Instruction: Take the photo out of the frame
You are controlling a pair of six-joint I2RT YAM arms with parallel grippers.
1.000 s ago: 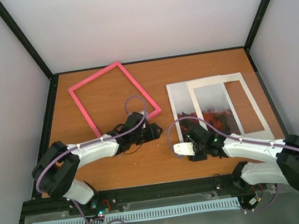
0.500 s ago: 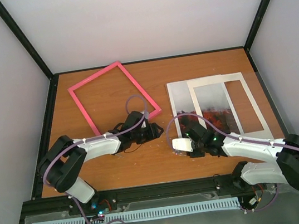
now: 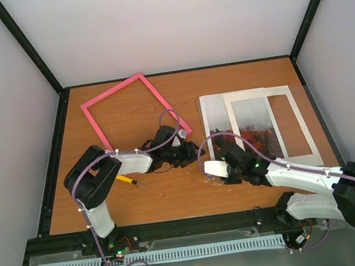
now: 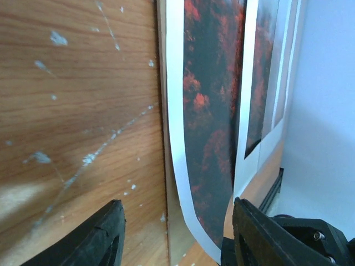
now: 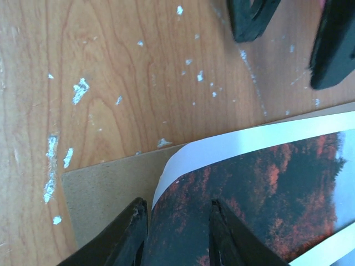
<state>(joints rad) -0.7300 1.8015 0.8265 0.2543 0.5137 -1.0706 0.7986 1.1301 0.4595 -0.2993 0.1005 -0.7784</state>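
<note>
The photo, red forest under a grey sky, lies right of centre on a brown backing board, partly under a white mat. Its near-left corner curls up off the board. My right gripper is open and stands astride that raised corner. My left gripper is part open just left of the same corner, low over the table, with the photo's curled edge ahead between its fingers. The pink frame lies empty at the back left, apart from the photo.
A small yellow-handled screwdriver lies on the wood near the left arm's elbow. The left gripper's fingers show at the top of the right wrist view, close to my right gripper. Black rails edge the table.
The left gripper has slid right toward the photo's corner, uncovering the screwdriver. The right gripper's jaws have narrowed around the lifted corner, and the left jaws have narrowed a little.
</note>
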